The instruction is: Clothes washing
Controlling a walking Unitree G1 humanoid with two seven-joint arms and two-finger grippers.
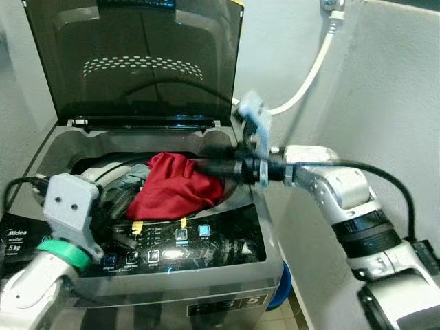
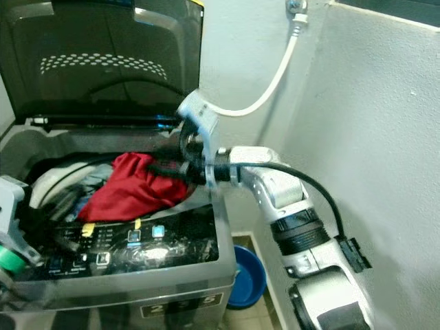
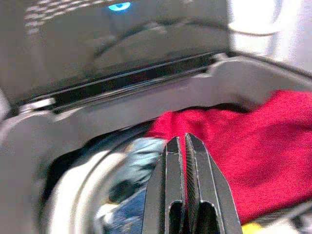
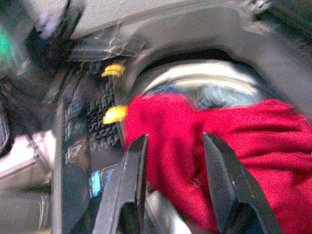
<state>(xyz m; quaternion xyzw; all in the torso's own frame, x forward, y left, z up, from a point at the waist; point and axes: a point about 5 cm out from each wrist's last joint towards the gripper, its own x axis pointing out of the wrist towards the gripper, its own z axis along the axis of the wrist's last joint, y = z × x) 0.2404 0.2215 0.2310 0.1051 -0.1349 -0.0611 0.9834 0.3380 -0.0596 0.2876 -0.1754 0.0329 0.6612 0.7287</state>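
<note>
A top-loading washing machine [image 1: 227, 271] stands with its dark lid [image 1: 137, 62] up. A red garment [image 1: 172, 185] lies heaped over the front right rim of the drum, on top of blue and grey clothes [image 3: 131, 161]. My right gripper [image 4: 174, 139] reaches in from the right and is open, its two fingers straddling a fold of the red garment [image 4: 234, 131]. My left gripper [image 3: 180, 140] is shut with nothing between its fingers. It hovers at the front left of the drum opening, pointing toward the red garment [image 3: 253, 146].
The control panel [image 1: 185, 247] with lit buttons runs along the washer's front edge under both arms. A white hose [image 1: 309, 75] hangs down the wall behind the right arm. On the floor to the right of the machine sits a blue basin [image 2: 247, 275]. A wall stands close on the right.
</note>
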